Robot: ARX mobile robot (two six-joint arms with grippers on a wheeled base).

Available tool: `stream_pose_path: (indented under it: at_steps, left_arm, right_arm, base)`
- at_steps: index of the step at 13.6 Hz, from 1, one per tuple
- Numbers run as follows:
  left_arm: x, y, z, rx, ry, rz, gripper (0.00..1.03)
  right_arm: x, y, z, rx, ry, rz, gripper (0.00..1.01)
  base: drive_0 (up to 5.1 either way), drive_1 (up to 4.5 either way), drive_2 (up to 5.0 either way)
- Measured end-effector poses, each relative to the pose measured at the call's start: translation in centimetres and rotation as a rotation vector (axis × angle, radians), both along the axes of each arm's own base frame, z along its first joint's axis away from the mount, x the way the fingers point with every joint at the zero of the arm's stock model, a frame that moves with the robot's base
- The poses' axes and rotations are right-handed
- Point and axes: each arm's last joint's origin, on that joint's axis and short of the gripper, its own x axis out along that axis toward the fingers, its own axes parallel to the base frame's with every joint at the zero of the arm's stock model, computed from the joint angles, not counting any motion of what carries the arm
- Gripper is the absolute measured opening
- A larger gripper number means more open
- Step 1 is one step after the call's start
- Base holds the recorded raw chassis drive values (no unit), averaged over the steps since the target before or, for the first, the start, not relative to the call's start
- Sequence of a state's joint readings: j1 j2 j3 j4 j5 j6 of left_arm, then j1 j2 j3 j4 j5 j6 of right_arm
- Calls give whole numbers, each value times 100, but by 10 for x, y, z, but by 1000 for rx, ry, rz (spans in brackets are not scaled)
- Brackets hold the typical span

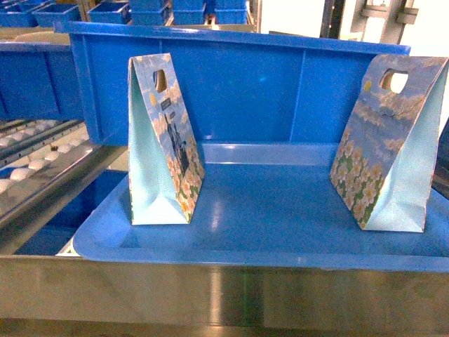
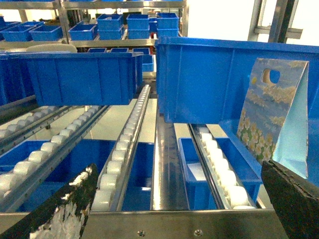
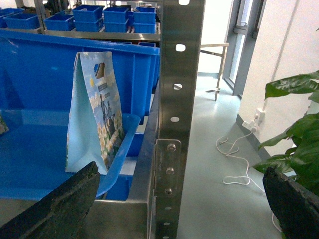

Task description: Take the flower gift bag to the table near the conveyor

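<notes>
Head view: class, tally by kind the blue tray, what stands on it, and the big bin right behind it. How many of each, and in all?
Flower gift bags: 2, the left bag and the right bag
Blue tray: 1
Large blue bin: 1
Total: 4

Glossy blue plastic tray [image 1: 280, 239]; printed paper bags [image 1: 165, 140], matt; brushed steel rail [image 1: 224, 295]; smooth white plastic rollers [image 2: 219, 169].
</notes>
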State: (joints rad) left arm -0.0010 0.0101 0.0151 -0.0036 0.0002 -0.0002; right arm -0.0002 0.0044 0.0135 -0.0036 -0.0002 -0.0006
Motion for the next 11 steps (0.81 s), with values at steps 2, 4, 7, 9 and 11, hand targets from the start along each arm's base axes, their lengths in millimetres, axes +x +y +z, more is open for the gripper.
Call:
stream_pose_path:
  at_steps: [2, 4, 7, 9, 11]
  left_arm:
    - [0, 0, 0, 0, 0, 0, 98]
    - [0, 0, 0, 0, 0, 0, 98]
    - [11, -4, 6, 4, -42, -62, 98]
    - [22, -1, 8, -20, -42, -68, 98]
    - [33, -2, 17, -41, -59, -92, 98]
  right_arm:
    - [0, 0, 0, 0, 0, 0, 98]
    - [0, 0, 0, 0, 0, 0, 98]
    - [12, 10, 4, 2, -19, 70, 98]
    - [24, 14, 6, 5, -20, 81, 98]
    - [40, 25, 16, 9, -38, 122, 98]
  base:
    - [0, 0, 0]
    - [0, 0, 0]
    - [0, 0, 0]
    - [0, 0, 0]
    - [0, 0, 0]
